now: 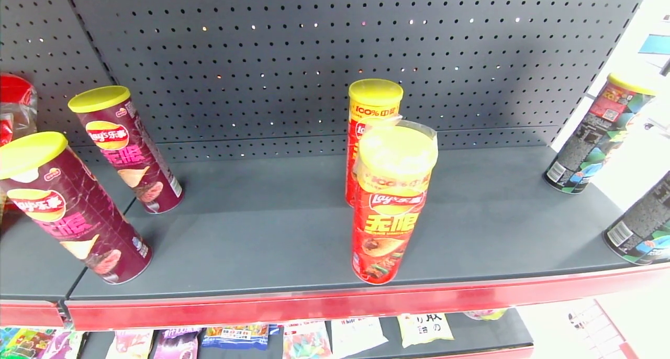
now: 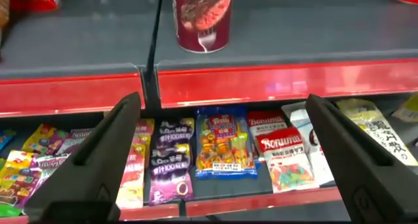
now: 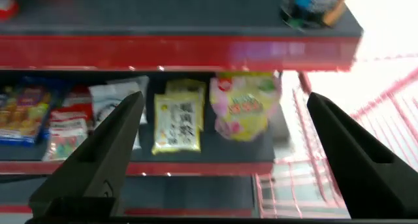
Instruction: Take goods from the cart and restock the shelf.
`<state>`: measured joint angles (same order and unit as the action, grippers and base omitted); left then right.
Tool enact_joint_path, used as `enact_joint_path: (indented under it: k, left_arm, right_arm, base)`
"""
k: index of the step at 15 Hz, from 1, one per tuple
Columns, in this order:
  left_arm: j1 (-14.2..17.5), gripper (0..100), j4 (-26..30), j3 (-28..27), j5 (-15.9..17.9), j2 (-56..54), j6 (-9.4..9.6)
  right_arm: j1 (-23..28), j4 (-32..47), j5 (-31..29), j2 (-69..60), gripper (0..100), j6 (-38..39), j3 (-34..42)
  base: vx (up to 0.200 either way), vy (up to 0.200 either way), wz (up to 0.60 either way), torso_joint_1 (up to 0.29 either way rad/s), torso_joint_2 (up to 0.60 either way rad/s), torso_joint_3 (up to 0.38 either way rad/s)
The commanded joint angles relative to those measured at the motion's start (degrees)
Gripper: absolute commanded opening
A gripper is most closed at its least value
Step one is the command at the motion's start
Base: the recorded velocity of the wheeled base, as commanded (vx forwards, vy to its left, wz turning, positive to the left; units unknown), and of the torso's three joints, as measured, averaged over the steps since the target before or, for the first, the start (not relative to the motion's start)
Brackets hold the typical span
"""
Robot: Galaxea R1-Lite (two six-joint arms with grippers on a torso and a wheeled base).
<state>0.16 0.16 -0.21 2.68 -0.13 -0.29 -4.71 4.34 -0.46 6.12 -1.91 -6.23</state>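
Observation:
On the grey shelf (image 1: 272,233) stand two red chip cans, one at the front (image 1: 390,204) and one behind it (image 1: 370,123). Two maroon chip cans stand at the left, one near the front edge (image 1: 68,207) and one farther back (image 1: 125,149). Two black chip cans lean at the right end, one (image 1: 596,134) at the back and one (image 1: 641,228) at the front. My left gripper (image 2: 222,113) is open in front of the red shelf lip (image 2: 261,80), below a maroon can (image 2: 201,18). My right gripper (image 3: 225,110) is open too, facing the lower shelf near the black can (image 3: 313,5).
Snack and candy bags (image 2: 222,149) fill the lower shelf. A perforated back panel (image 1: 314,50) closes the shelf behind. A red bag (image 1: 15,108) sits at the far left. Pink cart wire (image 3: 366,159) shows past the shelf's right end. Open shelf lies between the maroon and red cans.

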Motion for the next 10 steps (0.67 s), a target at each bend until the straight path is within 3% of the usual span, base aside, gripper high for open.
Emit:
enact_joint_path:
  k: [1,3,5,7,8,10]
  left_arm:
    - [0.02,100,0.02,0.21,-0.05,0.13,-0.06]
    - [0.02,100,0.02,0.21,-0.05,0.13,-0.06]
    - [0.02,100,0.02,0.21,-0.05,0.13,-0.06]
    - [0.02,100,0.02,0.21,-0.05,0.13,-0.06]
    - [0.02,100,0.02,0.21,-0.13,0.13,-0.06]
    - [0.02,100,0.02,0.21,-0.13,0.13,-0.06]
  right_arm:
    - [-0.13,-4.78,3.1,-0.49,100,-1.16,4.82]
    - [0.05,-4.96,0.02,-0.58,100,1.3,5.09]
    - [0.66,-4.34,-9.47,1.53,100,5.25,4.91]
    - [1.19,-4.25,-11.23,2.05,100,4.46,4.82]
    - [4.97,-4.25,-13.86,3.11,100,4.29,4.82]
    - [9.45,-4.25,-13.07,3.81,100,4.2,4.82]
  base:
    - [0.0,0.0,0.0,0.0,0.0,0.0]
    - [0.0,0.0,0.0,0.0,0.0,0.0]
    - [0.0,0.0,0.0,0.0,0.0,0.0]
    - [0.0,0.0,0.0,0.0,0.0,0.0]
    - [0.0,0.0,0.0,0.0,0.0,0.0]
    - [0.0,0.0,0.0,0.0,0.0,0.0]
